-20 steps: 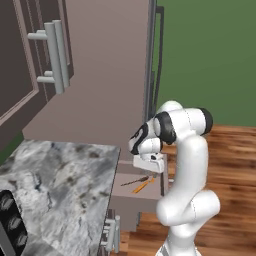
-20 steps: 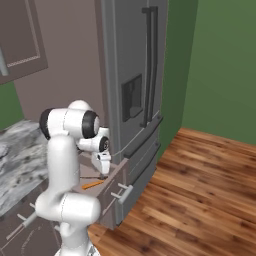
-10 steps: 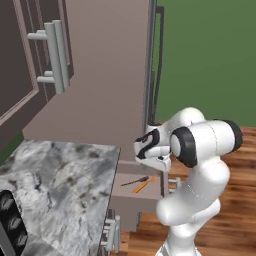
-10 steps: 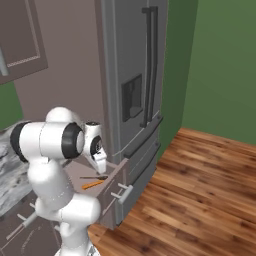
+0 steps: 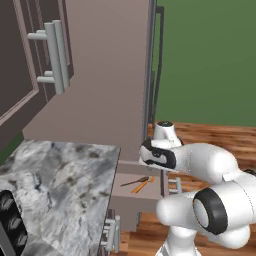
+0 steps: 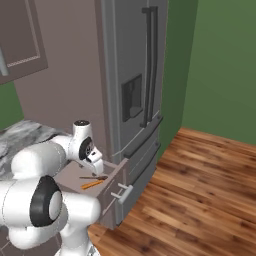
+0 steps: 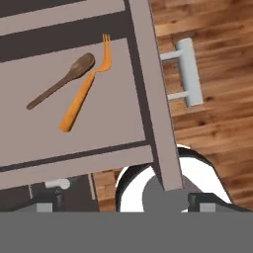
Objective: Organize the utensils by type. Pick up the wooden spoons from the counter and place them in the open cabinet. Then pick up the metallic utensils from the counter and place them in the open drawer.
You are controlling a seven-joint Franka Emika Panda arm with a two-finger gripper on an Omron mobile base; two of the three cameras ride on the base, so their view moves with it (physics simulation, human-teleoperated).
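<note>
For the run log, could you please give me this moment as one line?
gripper: open, empty, above drawer | in drawer: brown spoon, orange fork, touching

The arm folds low, its claw [image 7: 123, 200] spread wide, empty.

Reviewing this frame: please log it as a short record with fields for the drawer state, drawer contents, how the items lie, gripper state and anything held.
drawer: the open drawer is pulled out, bar handle on its front
contents: a brown spoon and an orange fork
arrangement: lying flat on the drawer floor, spoon bowl beside the fork's neck
gripper: the gripper is open, above the drawer
held: nothing
</note>
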